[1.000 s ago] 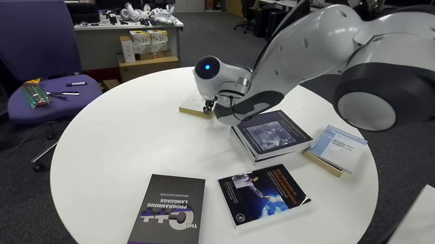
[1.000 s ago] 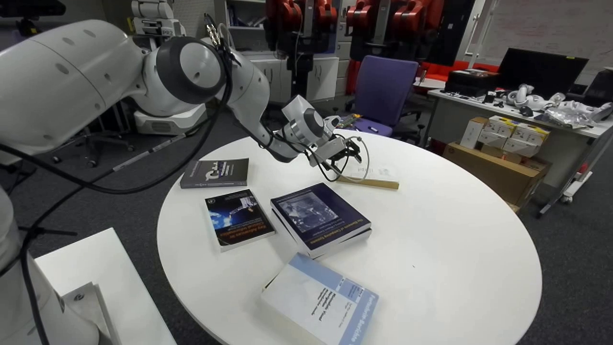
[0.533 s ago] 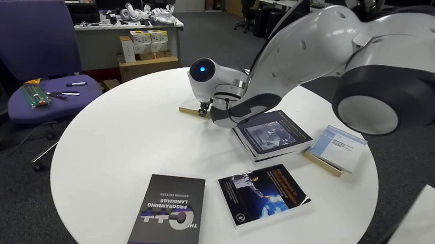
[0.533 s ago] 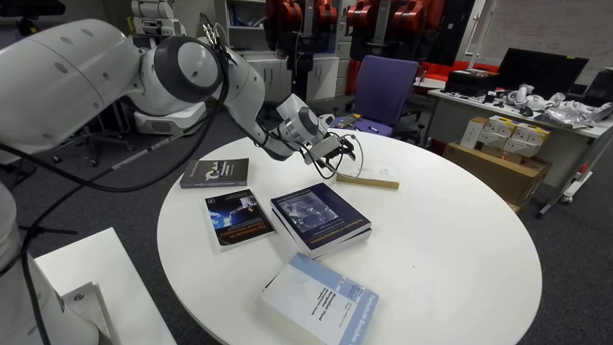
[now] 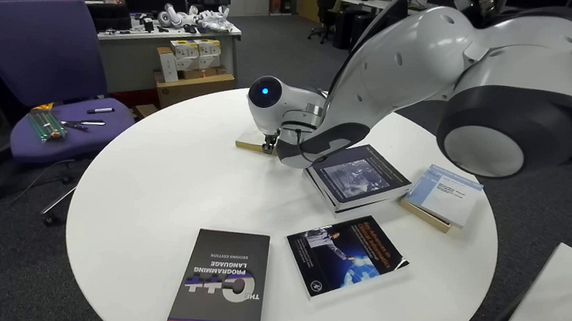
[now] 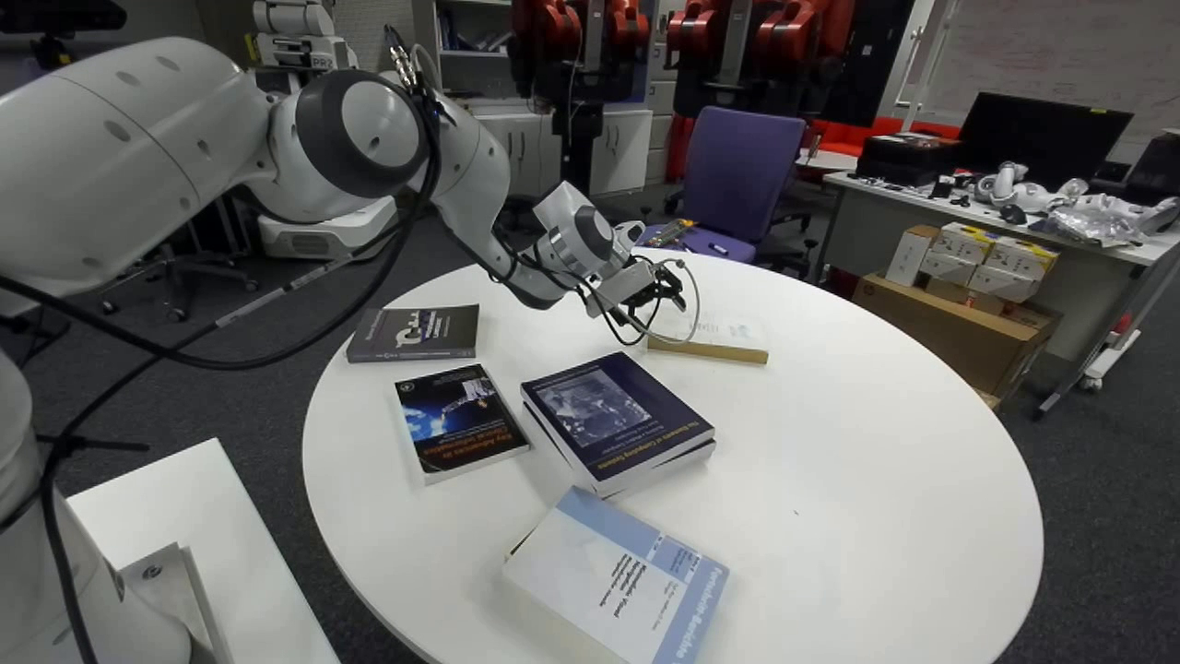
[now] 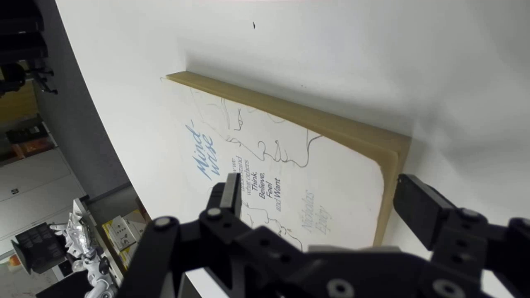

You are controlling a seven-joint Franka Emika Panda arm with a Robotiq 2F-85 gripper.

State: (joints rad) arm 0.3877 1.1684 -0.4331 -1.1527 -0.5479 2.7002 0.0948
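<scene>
A white paperback titled Mindwise (image 7: pixel 331 182), with yellowed page edges, lies flat on the round white table. My gripper (image 7: pixel 318 190) stands open over one end of it with nothing gripped. In the wrist view, one finger (image 7: pixel 230 192) overlaps the printed cover, while the opposite finger (image 7: pixel 422 207) appears just outside the page edge. Whether either touches the book cannot be told. Both exterior views show the gripper (image 5: pixel 269 144) low at this book (image 6: pixel 724 343), partly hiding it; the arm's wrist covers much of the hand.
A dark blue book stack (image 6: pixel 618 420) lies near the arm's wrist. Farther off are a pale blue book (image 5: pixel 444 193) on another book, a black book with a globe picture (image 5: pixel 348 255) and a grey C++ book (image 5: pixel 222 287). A purple chair (image 5: pixel 72 122) stands beside the table.
The arm and gripper have shifted slightly leftward in both exterior views, mostly in the earlier half second. Since then they have hardly moved. No book has moved, and the gripper has stayed open.
</scene>
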